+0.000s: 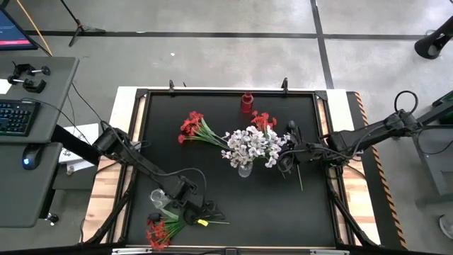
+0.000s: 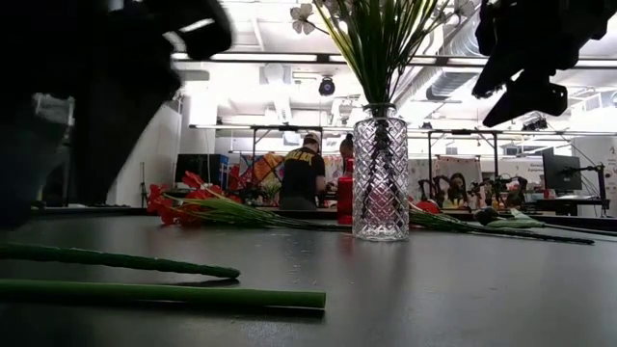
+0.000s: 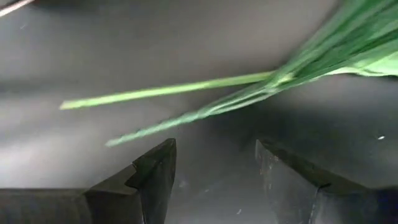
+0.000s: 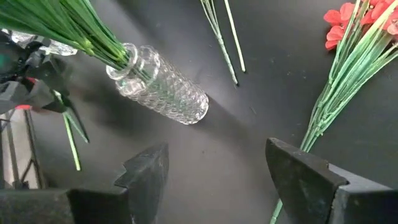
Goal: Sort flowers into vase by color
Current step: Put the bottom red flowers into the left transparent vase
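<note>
A clear glass vase (image 1: 245, 169) (image 2: 379, 173) (image 4: 165, 87) stands mid-table and holds white flowers (image 1: 251, 144). Red flowers lie flat on the table in bunches: one far left of it (image 1: 191, 126), one behind it (image 1: 263, 120) (image 4: 354, 25), and one at the near left corner (image 1: 158, 231). The corner bunch's green stems (image 3: 186, 102) (image 2: 145, 260) point toward the table's right. My left gripper (image 1: 197, 212) (image 3: 214, 180) hangs open just above those stems. My right gripper (image 1: 287, 161) (image 4: 211, 180) is open in the air, right of the vase.
A small red vase (image 1: 246, 104) stands at the far edge. A second clear glass (image 1: 157, 198) sits near the left arm. A dark-headed stem (image 1: 298, 173) lies right of the white bunch. A raised frame rims the black table (image 1: 233, 205).
</note>
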